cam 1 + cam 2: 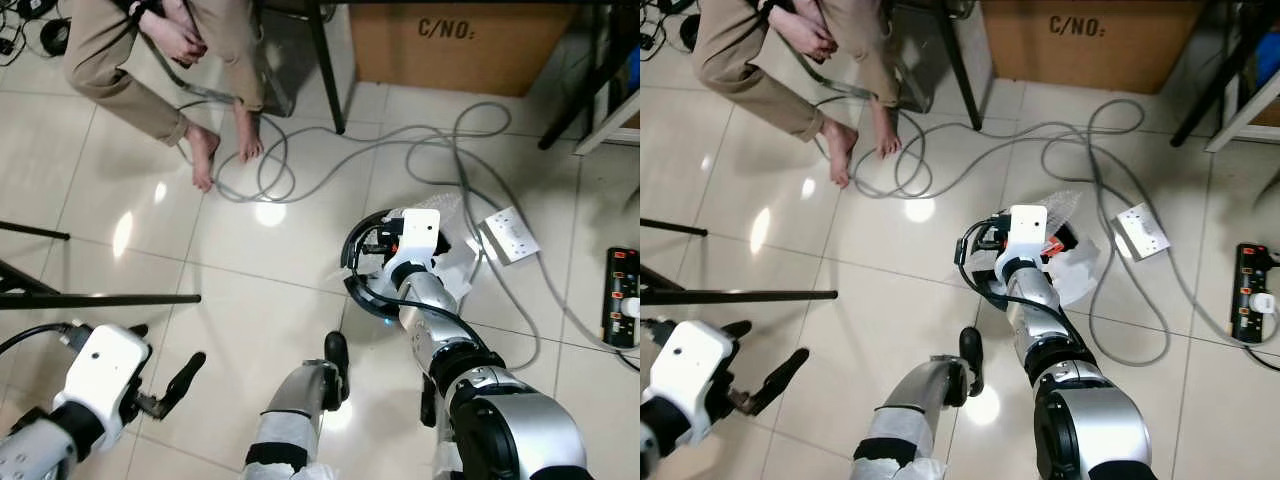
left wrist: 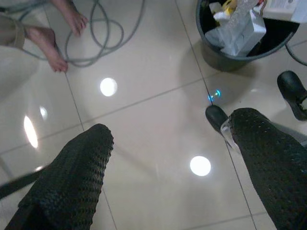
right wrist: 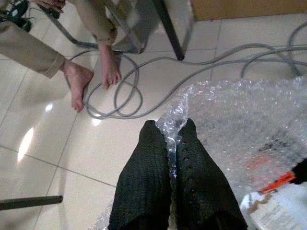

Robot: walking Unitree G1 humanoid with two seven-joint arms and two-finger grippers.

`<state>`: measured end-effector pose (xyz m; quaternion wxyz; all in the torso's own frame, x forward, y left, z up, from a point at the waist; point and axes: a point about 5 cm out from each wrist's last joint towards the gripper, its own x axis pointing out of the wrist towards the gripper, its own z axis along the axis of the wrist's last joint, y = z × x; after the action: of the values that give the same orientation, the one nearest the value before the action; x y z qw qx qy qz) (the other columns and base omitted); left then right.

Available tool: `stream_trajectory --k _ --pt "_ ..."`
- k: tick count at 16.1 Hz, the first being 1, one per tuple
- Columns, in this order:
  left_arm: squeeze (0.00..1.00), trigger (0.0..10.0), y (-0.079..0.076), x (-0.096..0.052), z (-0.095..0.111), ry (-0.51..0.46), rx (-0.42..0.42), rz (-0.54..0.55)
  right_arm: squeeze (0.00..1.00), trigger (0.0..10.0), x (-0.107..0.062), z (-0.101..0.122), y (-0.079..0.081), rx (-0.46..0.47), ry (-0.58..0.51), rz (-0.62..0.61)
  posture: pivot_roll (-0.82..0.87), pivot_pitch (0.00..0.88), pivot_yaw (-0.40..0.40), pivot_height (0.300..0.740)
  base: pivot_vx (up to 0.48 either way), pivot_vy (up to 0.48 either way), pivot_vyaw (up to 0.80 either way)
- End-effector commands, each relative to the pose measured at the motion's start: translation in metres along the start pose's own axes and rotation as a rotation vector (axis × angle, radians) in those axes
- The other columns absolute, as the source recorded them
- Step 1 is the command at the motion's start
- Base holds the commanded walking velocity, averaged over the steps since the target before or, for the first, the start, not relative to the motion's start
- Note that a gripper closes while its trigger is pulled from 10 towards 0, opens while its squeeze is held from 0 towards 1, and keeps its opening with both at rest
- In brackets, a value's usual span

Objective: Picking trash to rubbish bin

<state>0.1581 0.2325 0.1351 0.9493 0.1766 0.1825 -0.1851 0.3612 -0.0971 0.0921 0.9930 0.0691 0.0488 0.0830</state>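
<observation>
While your right gripper (image 3: 172,143) pinches the bubble wrap (image 3: 244,129) edge between closed fingers above the rubbish bin (image 2: 225,56), your left gripper (image 2: 168,158) hangs spread wide and empty; its wrist view reveals the bin's packed contents.

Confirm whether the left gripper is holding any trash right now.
No: the left gripper has its fingers spread wide over bare floor tile, nothing between them.

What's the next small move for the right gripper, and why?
Probably open the fingers and drop it. The right gripper is shut on the bubble wrap, and the head views place it right over the rubbish bin, which already holds trash. The left gripper hangs open, idle.
</observation>
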Motion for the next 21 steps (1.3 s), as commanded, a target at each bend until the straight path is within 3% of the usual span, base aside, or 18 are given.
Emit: stream_trajectory --k 1,3,5,10,21 --pt "0.0 10.0 0.001 -0.008 -0.008 0.055 -0.013 0.003 0.88 10.0 -0.01 -0.025 0.01 0.022 0.078 0.032 0.48 0.63 0.301 0.74 0.0 0.0 0.0" --pt "0.0 10.0 0.0 -0.011 -0.009 0.063 -0.015 0.0 0.88 10.0 -0.014 -0.031 0.01 0.017 0.087 0.031 0.47 0.632 0.302 0.74 0.0 0.0 0.0" --pt "0.0 10.0 0.0 -0.011 -0.009 0.066 -0.017 -0.008 1.0 10.0 -0.019 -0.038 0.009 0.028 0.094 0.036 0.47 0.637 0.306 0.74 0.0 0.0 0.0" --pt "0.0 10.0 0.001 -0.01 -0.009 0.069 -0.017 -0.013 1.0 10.0 -0.026 -0.046 0.003 0.036 0.102 0.025 0.47 0.638 0.305 0.74 0.0 0.0 0.0" --pt "0.0 10.0 0.0 -0.008 -0.013 0.074 -0.021 -0.017 1.0 10.0 -0.024 -0.044 -0.001 0.022 0.101 -0.009 0.46 0.625 0.301 0.74 0.0 0.0 0.0"
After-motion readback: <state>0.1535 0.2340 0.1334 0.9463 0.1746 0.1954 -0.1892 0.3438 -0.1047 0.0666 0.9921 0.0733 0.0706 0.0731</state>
